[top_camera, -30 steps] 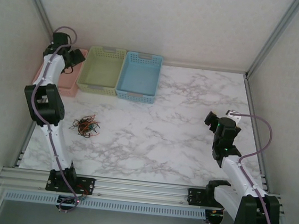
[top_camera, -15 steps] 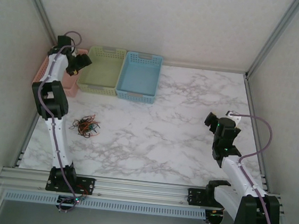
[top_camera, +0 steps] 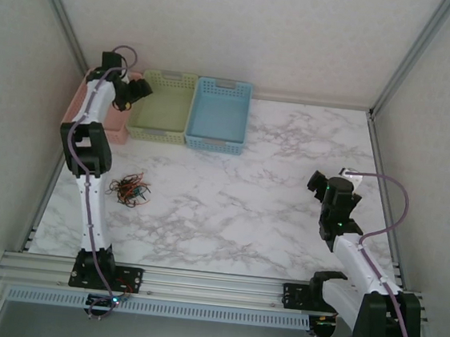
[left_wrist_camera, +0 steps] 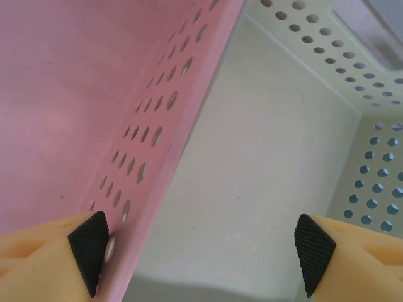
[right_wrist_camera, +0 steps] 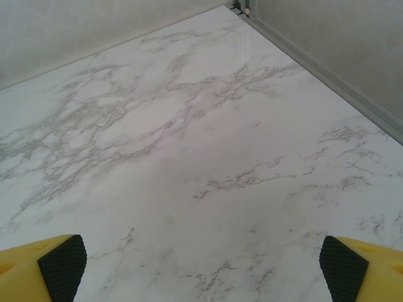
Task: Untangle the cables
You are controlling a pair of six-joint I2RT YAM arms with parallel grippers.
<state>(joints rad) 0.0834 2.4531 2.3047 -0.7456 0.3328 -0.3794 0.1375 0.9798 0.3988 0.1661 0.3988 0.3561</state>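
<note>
Plainly wide apart, empty: left fingers (left_wrist_camera: pixel 88 250) over pink basket (left_wrist_camera: pixel 82 94) wall, right fingers (right_wrist_camera: pixel 62 264) over table (right_wrist_camera: pixel 189 157).

We see a white marbled table (top_camera: pixel 287 191) carrying a green basket (top_camera: pixel 163 106). A pink basket (top_camera: pixel 112 132) sits just beside the green basket's left side, and a blue basket (top_camera: pixel 219 116) against its right. The cables (top_camera: pixel 128 190) lie tangled on the bare top, nearer than the green basket and apart from it.

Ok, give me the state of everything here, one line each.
cables, tangled in one heap, untouched
left tool, open, empty
right tool, open, empty
pink basket, visible part empty
green basket, empty
blue basket, empty
</note>
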